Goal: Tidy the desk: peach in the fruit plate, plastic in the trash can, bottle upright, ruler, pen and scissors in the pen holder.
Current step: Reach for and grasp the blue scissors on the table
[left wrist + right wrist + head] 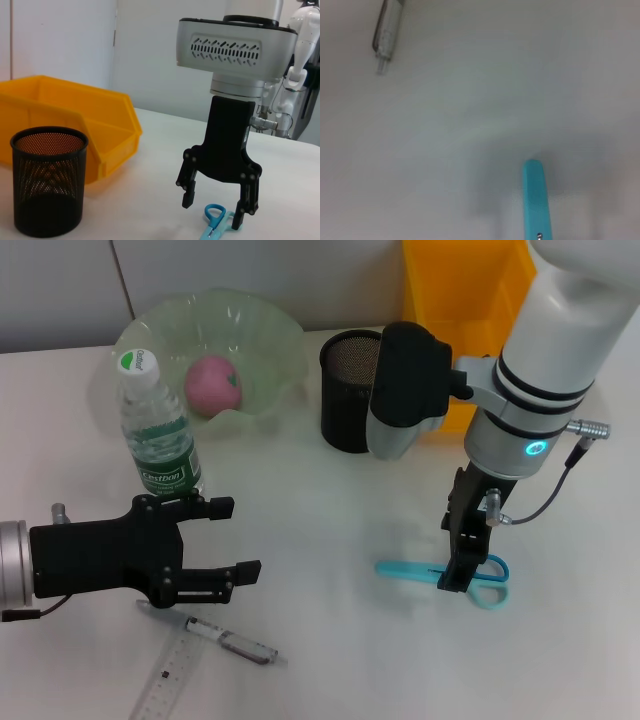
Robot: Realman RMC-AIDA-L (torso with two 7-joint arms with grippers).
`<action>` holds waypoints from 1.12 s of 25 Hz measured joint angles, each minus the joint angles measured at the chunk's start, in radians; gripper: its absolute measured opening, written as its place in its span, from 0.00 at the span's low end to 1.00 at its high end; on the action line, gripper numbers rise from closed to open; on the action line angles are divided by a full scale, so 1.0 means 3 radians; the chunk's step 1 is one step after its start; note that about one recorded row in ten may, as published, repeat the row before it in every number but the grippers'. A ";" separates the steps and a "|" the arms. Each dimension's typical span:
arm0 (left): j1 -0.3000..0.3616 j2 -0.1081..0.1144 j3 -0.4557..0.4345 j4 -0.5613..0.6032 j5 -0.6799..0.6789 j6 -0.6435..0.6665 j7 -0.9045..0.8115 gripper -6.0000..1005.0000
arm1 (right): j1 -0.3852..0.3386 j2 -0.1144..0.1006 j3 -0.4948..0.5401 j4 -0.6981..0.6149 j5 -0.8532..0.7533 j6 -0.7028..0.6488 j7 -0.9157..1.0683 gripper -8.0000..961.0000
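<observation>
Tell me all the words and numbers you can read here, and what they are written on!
Bottle cap: a short word on the green mark, too small to read for sure.
Bottle's green label: "Cestbon" in white.
Ruler: dark marks, any numbers too small to read.
Pen, scissors, peach, trash can, pen holder: no text seen.

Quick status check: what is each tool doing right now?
Left tool: open, empty, beside the clear plastic water bottle.
Right tool: open, straddling the light blue scissors, not yet gripping.
</observation>
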 joint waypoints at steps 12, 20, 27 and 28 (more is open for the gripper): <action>0.0001 0.0000 0.0015 0.0000 0.0005 -0.0007 0.0000 0.86 | -0.0044 0.0010 -0.0149 0.0054 0.0035 0.0159 0.0042 0.69; -0.0001 0.0004 0.0002 0.0000 0.0005 -0.0010 0.0000 0.86 | -0.0057 0.0011 -0.0229 0.0062 0.0098 0.0197 0.0052 0.69; -0.0001 0.0005 -0.0005 0.0000 0.0006 -0.0010 0.0000 0.86 | -0.0065 0.0011 -0.0265 0.0062 0.0105 0.0209 0.0065 0.68; -0.0001 0.0005 -0.0005 0.0000 0.0006 -0.0011 0.0000 0.86 | -0.0065 0.0011 -0.0265 0.0062 0.0105 0.0209 0.0065 0.68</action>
